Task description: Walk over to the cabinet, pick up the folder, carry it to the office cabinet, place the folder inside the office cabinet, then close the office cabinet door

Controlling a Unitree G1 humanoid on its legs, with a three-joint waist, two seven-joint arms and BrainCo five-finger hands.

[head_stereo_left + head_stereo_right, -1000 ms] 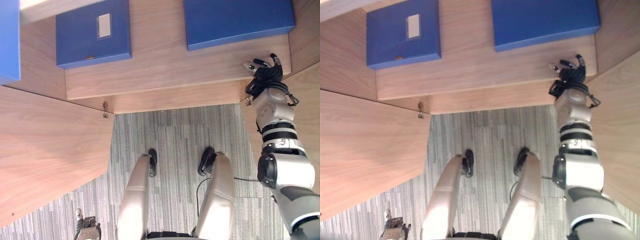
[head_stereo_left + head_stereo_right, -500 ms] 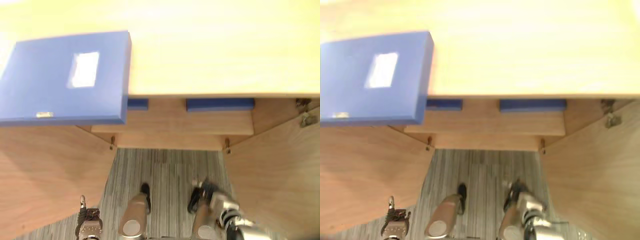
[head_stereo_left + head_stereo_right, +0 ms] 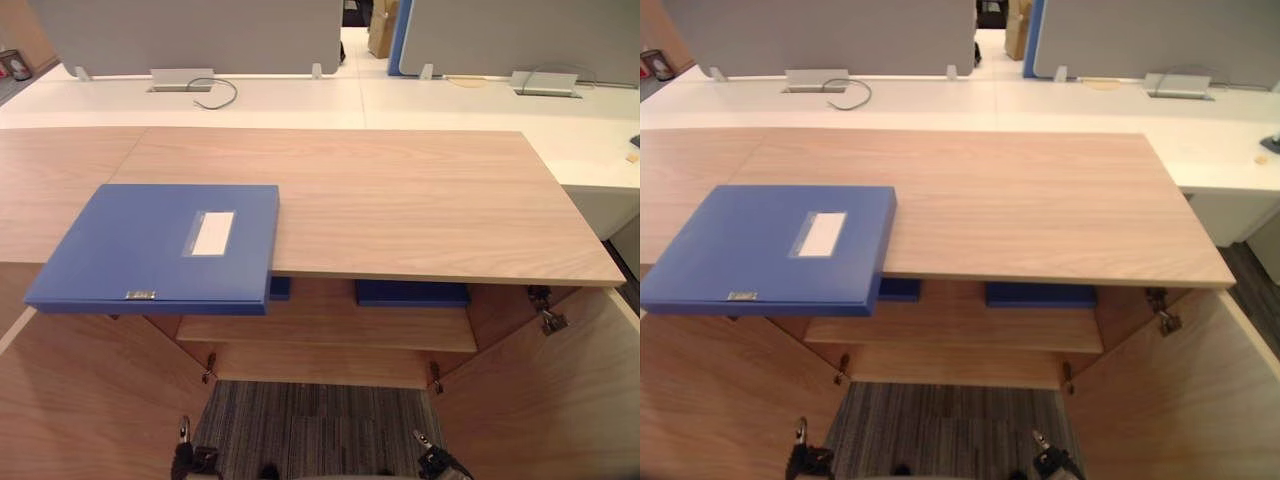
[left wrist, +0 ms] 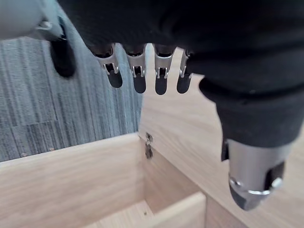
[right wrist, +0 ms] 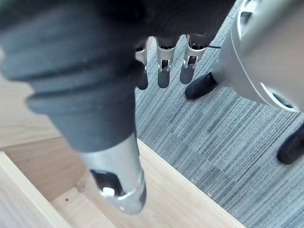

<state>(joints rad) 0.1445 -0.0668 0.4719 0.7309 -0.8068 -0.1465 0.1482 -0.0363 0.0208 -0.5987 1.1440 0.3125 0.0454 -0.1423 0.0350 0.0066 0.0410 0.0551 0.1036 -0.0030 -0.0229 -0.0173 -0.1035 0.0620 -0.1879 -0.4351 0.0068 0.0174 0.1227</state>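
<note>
So, left hand (image 4: 139,71): fingers hang straight and a little apart, thumb off to one side, empty; low by the left door, mostly cut off at the near edge of the head views.
left door (image 3: 90,400): swung open, near end out of frame.
folder (image 3: 165,245): blue, lies flat on the left of the cabinet top, pale label up, near edge overhanging the opening; in neither hand.
left shelf folder (image 3: 280,289): blue, only a sliver shows; the rest is hidden by the folder and the top.
shelf (image 3: 330,328): wood, far part hidden under the top.
right shelf folder (image 3: 412,293): blue, only its near edge shows under the top; well apart from the left one.
right hand (image 5: 163,71): fingers straight and relaxed, empty; low over the carpet by the right door, mostly cropped in the head views.
right door (image 3: 540,400): open, hinge (image 3: 548,320) at its far corner, cropped at the right.
cabinet top (image 3: 400,200): light wood, spans the opening.
carpet (image 3: 310,430): grey, striped, between the doors.
room: white desks (image 3: 300,100) beyond the cabinet, grey screens (image 3: 190,35) behind them, cable (image 3: 215,95) looped on the left desk.
change vs 1.0 s ago: head camera has tilted up from the shelf to the top; right hand was at the shelf's right near corner and is now at the side; left hand is low in both.
</note>
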